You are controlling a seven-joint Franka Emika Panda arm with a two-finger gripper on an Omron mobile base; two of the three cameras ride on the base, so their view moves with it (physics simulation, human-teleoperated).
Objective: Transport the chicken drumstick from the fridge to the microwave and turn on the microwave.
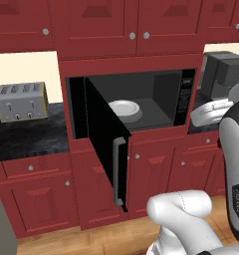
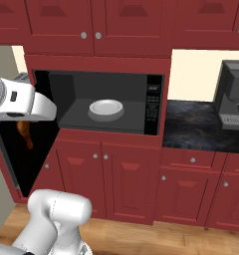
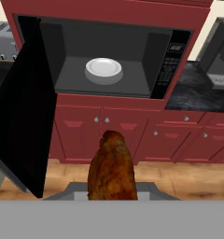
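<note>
- Brown, glossy, roasted-looking chicken drumstick (image 3: 112,168), elongated, is clenched in the claw (image 3: 112,196), in the air before the microwave (image 3: 109,58).
- Microwave door (image 3: 27,102) swung open; white plate (image 3: 103,68) inside.

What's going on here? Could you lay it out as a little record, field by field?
held item: chicken drumstick, hanging from the gripper
gripper: shut on the drumstick, out in front of the microwave
microwave door: swung wide open
inside microwave: white plate, nothing on it
button panel: on the microwave's right side
nearby: toaster to the left, coffee machine to the right
</note>
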